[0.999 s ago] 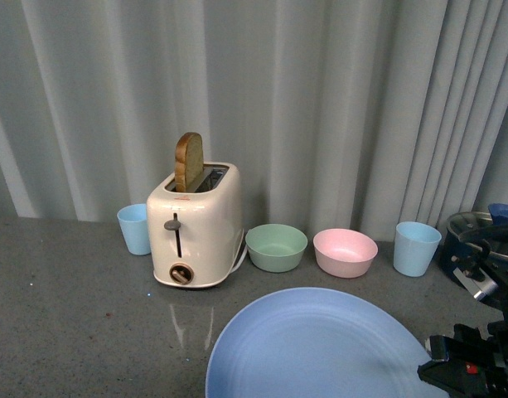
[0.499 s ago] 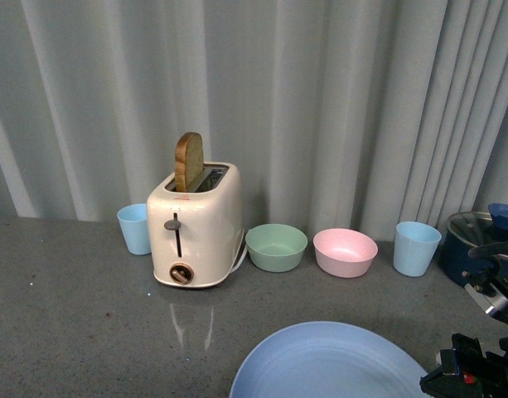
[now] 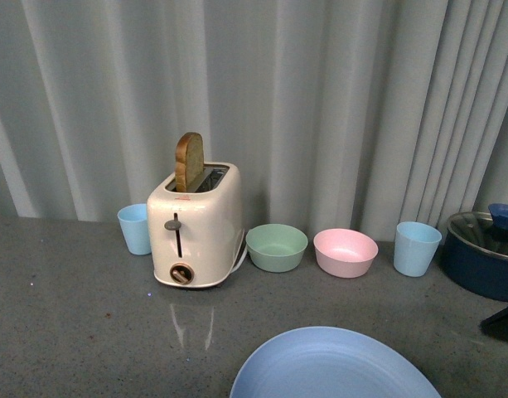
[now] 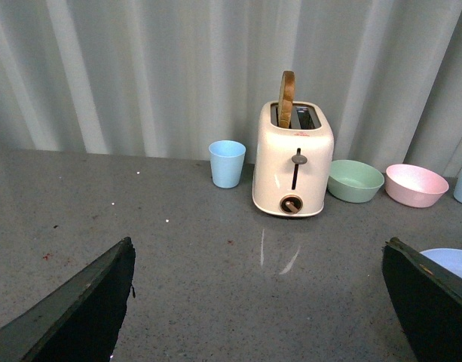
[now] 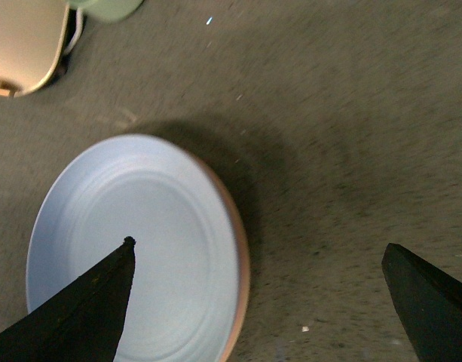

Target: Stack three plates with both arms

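Grey speckled countertop [image 3: 79,315] runs back to a pleated grey curtain [image 3: 336,108]. Both grippers hang above it with jaws spread wide, holding nothing: the left gripper [image 4: 257,302] faces the toaster [image 4: 292,170], the right gripper [image 5: 257,302] looks down over the light blue plate [image 5: 133,249]. That plate sits at 6 o'clock in the front view, a pinkish rim [image 5: 242,256] showing under its edge. Bare counter lies open toward 9 o'clock; the green bowl [image 3: 276,247], pink bowl [image 3: 345,252] and cups line the back.
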`<action>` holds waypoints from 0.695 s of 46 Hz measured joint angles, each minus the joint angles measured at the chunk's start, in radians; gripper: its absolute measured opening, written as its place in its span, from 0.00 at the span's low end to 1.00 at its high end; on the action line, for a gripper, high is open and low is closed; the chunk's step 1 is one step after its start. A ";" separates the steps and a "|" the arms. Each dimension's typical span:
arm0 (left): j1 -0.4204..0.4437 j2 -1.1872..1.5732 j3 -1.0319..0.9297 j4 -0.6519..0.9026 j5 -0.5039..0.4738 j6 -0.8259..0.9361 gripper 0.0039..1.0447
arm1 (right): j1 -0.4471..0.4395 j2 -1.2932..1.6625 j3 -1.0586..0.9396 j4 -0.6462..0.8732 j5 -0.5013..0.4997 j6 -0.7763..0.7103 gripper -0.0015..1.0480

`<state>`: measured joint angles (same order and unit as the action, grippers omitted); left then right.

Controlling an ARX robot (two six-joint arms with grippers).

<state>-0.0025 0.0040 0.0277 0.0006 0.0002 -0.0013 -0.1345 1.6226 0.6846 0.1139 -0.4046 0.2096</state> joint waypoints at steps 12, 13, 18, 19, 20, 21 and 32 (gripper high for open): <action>0.000 0.000 0.000 0.000 0.000 0.000 0.94 | -0.045 -0.492 -0.038 -0.052 0.319 -0.164 0.93; 0.000 0.000 0.000 0.000 0.000 0.000 0.94 | -0.034 -0.540 -0.046 -0.053 0.332 -0.182 0.93; 0.000 0.000 0.000 0.000 0.000 0.000 0.94 | 0.002 -0.691 -0.069 -0.063 0.375 -0.236 0.93; 0.000 0.000 0.000 0.000 0.000 0.000 0.94 | 0.010 -0.718 -0.074 -0.065 0.388 -0.245 0.93; 0.000 0.000 0.000 0.000 0.000 0.000 0.94 | 0.018 -0.745 -0.079 -0.068 0.401 -0.254 0.93; 0.000 0.000 0.000 0.000 0.000 0.000 0.94 | 0.026 -0.771 -0.082 -0.071 0.415 -0.262 0.93; 0.000 0.000 0.000 0.000 0.000 0.000 0.94 | 0.128 -1.004 -0.207 0.022 0.400 -0.246 0.73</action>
<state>-0.0025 0.0040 0.0277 0.0006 0.0002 -0.0013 -0.0067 0.6182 0.4774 0.1356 -0.0048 -0.0360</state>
